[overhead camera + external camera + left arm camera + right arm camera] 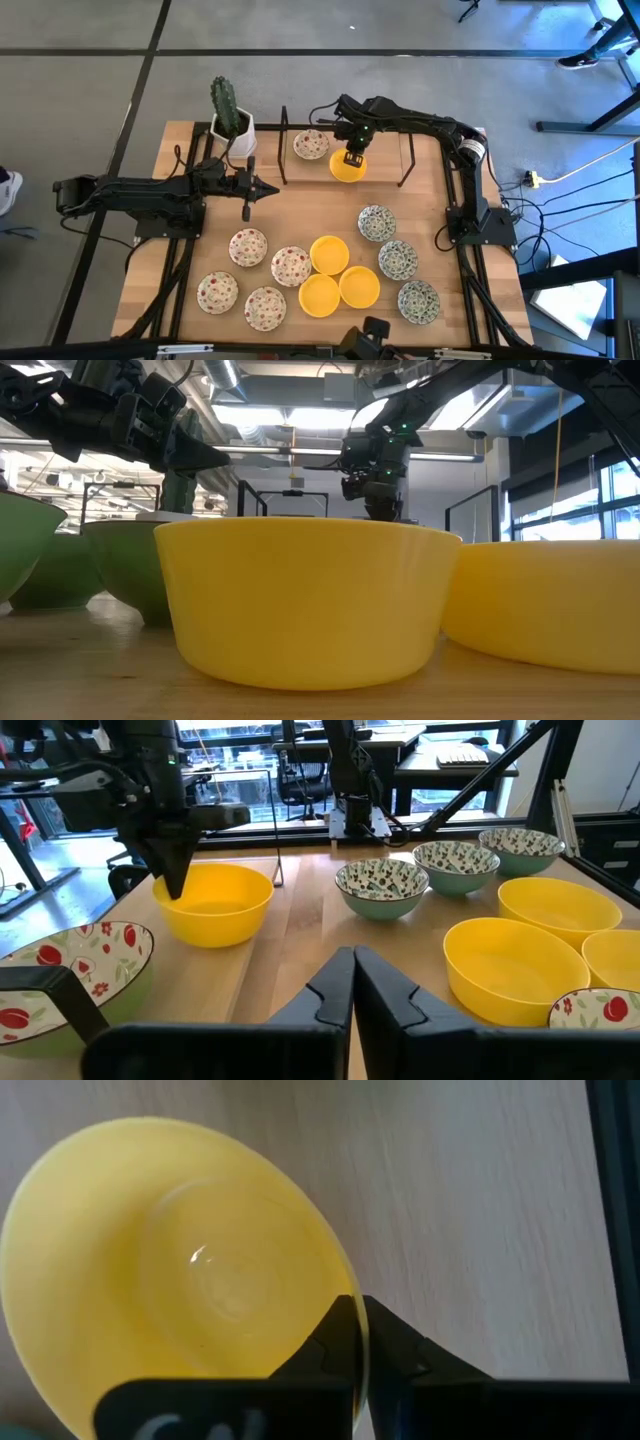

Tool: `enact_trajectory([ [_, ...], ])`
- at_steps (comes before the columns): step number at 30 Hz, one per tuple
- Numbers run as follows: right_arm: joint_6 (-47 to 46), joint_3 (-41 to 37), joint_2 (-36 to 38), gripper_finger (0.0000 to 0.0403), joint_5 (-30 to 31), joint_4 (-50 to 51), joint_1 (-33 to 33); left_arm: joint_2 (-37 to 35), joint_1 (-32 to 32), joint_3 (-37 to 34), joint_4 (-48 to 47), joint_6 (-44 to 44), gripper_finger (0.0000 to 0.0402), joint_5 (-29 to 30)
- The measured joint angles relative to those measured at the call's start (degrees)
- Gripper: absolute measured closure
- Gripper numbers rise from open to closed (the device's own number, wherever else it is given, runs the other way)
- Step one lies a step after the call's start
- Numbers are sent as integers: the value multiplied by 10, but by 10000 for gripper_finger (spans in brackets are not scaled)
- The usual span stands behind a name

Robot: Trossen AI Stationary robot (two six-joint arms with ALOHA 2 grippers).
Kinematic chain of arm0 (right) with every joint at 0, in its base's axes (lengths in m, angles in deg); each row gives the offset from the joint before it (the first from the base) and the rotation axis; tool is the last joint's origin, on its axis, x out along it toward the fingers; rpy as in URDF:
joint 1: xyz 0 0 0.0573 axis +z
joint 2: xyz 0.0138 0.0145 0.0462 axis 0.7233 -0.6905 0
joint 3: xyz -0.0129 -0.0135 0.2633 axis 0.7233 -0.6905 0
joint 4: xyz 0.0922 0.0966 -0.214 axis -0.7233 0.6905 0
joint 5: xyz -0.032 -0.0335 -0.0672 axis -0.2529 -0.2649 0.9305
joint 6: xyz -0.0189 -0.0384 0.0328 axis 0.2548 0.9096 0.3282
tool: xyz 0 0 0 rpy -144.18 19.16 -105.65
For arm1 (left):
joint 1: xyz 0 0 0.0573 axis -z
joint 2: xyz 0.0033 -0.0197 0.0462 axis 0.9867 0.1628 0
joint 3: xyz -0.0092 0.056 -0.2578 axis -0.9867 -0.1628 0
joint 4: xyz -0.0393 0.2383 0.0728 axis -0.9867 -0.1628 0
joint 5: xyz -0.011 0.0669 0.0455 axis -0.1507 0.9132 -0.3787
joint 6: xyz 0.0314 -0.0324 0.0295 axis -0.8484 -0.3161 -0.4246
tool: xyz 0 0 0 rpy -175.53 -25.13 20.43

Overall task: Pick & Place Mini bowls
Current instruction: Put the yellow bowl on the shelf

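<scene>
A yellow bowl (pixel 346 168) sits at the far side of the wooden table (pixel 420 200), just right of a red-speckled bowl (pixel 310 145), both between two thin black stands. The right gripper (pixel 353 155) reaches down onto it, its fingers pinched tight on the bowl's rim — in the right wrist view the yellow rim (pixel 352 1342) runs between the two dark tips. Three more yellow bowls (pixel 329 254) huddle together near the front middle. To their left lie four red-speckled bowls (pixel 248 247), and to their right three green-patterned bowls (pixel 377 222) run in a line toward the near right corner. The left gripper (pixel 272 188) hangs over bare wood at the left middle, its fingers squeezed together and holding nothing. Behind it, at the far left corner, a cactus (pixel 225 105) stands in a white square pot (pixel 239 137).
</scene>
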Motion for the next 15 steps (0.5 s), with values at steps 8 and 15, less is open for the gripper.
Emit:
enact_trajectory([
  [8, 4, 0, 0, 370, 1, -15, 0, 0, 0, 0, 0, 0, 400, 0],
  [15, -7, 0, 0, 351, 1, -14, 0, 0, 0, 0, 0, 0, 394, 0],
])
